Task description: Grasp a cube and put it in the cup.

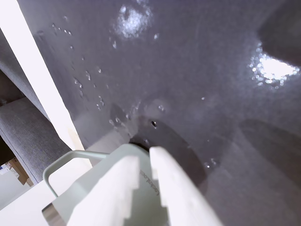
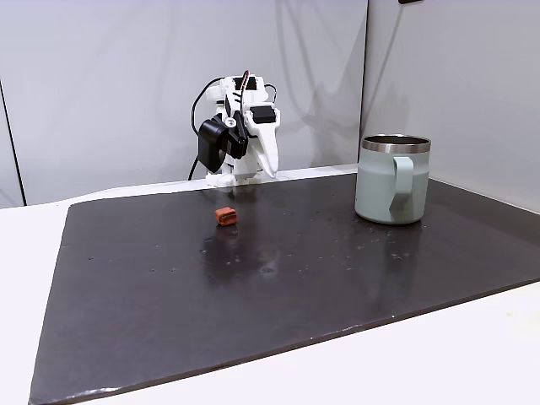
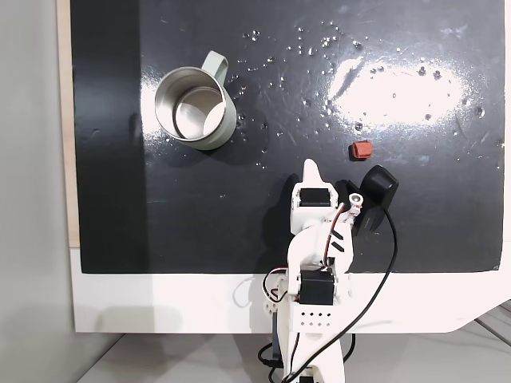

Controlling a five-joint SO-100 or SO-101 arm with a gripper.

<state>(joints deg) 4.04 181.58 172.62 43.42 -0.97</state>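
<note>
The cube (image 2: 225, 217) (image 3: 362, 148), a tiny rust-orange block, lies alone on the dark mat just in front of the arm's base. The cup (image 2: 380, 190) (image 3: 229, 120), a pale green mug with a steel rim, stands upright and empty on the far side of the mat from the cube. My gripper (image 2: 272, 171) (image 3: 310, 166) is shut on nothing, folded back near the base with its tips pointing down at the mat, between cube and cup and touching neither. In the wrist view the white fingers (image 1: 117, 188) of the gripper (image 1: 145, 154) lie together in front of the cup (image 1: 89, 181).
The dark mat (image 2: 253, 287) covers most of a white table (image 3: 160, 299) and shows glare and small specks. A black camera (image 3: 375, 191) sits at the arm's wrist, close to the cube. Grey walls (image 2: 126, 84) stand behind the arm.
</note>
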